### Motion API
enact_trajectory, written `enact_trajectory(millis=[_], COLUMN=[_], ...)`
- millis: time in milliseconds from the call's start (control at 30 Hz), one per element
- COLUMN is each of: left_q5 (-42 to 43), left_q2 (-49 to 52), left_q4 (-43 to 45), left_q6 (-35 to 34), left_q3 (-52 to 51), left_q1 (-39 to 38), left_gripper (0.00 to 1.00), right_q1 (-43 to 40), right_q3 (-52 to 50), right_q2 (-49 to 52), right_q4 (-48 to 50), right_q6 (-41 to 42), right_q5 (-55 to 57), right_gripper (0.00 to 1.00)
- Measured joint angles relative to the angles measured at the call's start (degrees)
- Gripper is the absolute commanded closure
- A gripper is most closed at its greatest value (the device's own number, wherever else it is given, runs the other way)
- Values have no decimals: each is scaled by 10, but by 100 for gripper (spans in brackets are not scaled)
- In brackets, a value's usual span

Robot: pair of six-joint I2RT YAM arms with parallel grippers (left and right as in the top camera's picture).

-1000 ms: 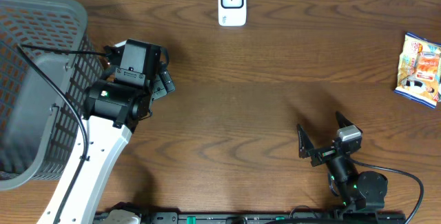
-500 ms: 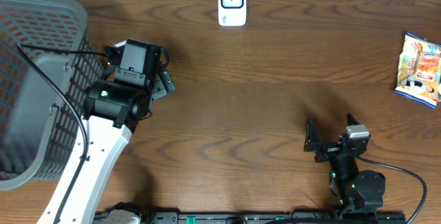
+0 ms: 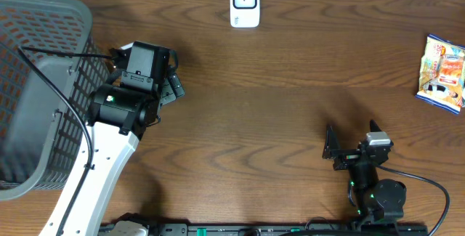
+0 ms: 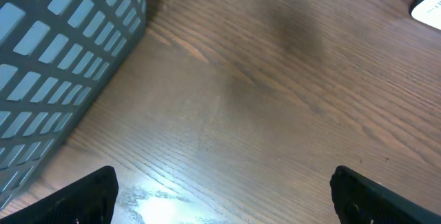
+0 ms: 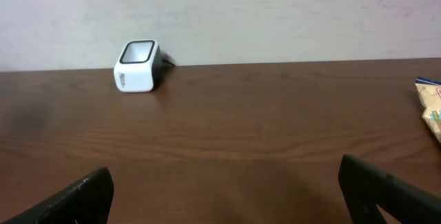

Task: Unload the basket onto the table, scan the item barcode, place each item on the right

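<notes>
Seen from overhead, the snack packet point(image 3: 442, 72) lies flat on the tabletop point(image 3: 276, 120) at the far right edge, at about 2 o'clock from the right hand point(image 3: 352, 143) and well apart from it. The right hand is held well above the tabletop near the front edge, its two fingers spread wide with nothing between them. In the right wrist view the fingertips show at the bottom corners, the right hand point(image 5: 224, 189) open over bare wood. Only the left end of the packet point(image 5: 431, 107) shows there, at roughly 2 o'clock on the right border.

The white scanner point(image 3: 245, 3) stands at the back edge of the tabletop, at about 11 o'clock from the right hand and between 1 and 2 o'clock from the left hand point(image 3: 168, 83). In the right wrist view the scanner point(image 5: 138, 65) stands against the pale wall, its dark window turned upward.

The left hand is also open and grips nothing. Its wrist view shows the left hand point(image 4: 224, 189) with fingertips far apart above bare wood, and a corner of the scanner point(image 4: 428, 7) at the top right. The grey basket point(image 3: 36, 91) stands at 9 o'clock from the left hand, near it, and its lattice wall point(image 4: 62, 65) fills the upper left of the left wrist view. The packet lies at 3 o'clock from the left hand, across the whole tabletop.
</notes>
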Motion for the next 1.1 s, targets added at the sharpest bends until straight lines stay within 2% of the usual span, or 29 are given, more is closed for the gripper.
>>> enact_trajectory(millis=[1100], left_q5=[0], left_q2=[0], left_q4=[0], left_q6=[0], left_q3=[0], left_q1=[0], left_gripper=[2], right_q1=[-4], right_q3=[0], right_q2=[0], right_q4=[0], right_q6=[-18], right_q5=[0], right_gripper=[1])
